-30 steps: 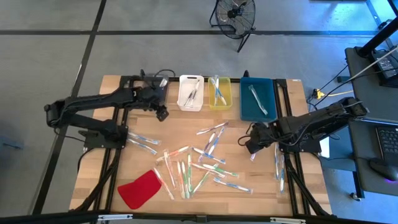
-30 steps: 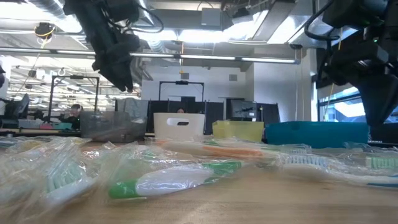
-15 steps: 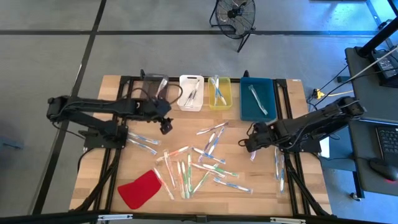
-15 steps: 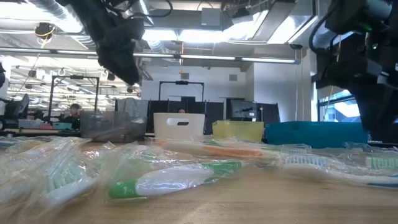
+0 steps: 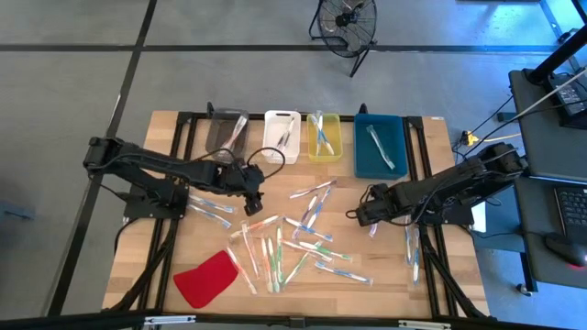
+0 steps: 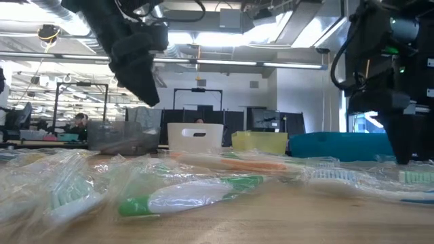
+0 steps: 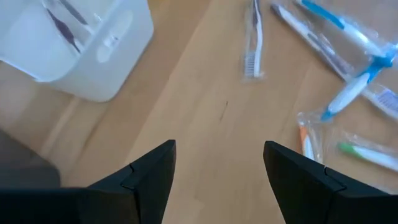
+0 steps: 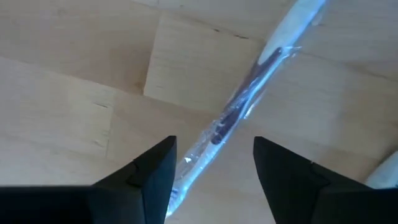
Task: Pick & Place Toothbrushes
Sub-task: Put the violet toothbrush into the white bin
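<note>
— Two grippers, both with jaws spread and nothing held between them. How do they sit?

— Right gripper hangs low over bare wood, fingers partly apart, and one wrapped toothbrush lies on the table between them, touched by neither as far as I can see. Seen from above, that gripper is at about four o'clock from the table's middle, with its arm reaching in from the three o'clock edge.

— And the left one?

— Left gripper also stands partly open and empty, fingers over bare table. From above it sits at roughly ten o'clock from the middle, just below the bins.

— Where are the toothbrushes?

— Most lie in a loose scatter around the table's middle and toward six o'clock, many in clear wrappers. A pair lies off at nine o'clock, and a few more along the frame at four o'clock. Some are already in the bins along the twelve o'clock edge: grey bin, white bin, yellow bin and blue bin.

— Anything else on the wood?

— One red cloth at seven o'clock. In the low view, a green-handled toothbrush lies nearest.
</note>
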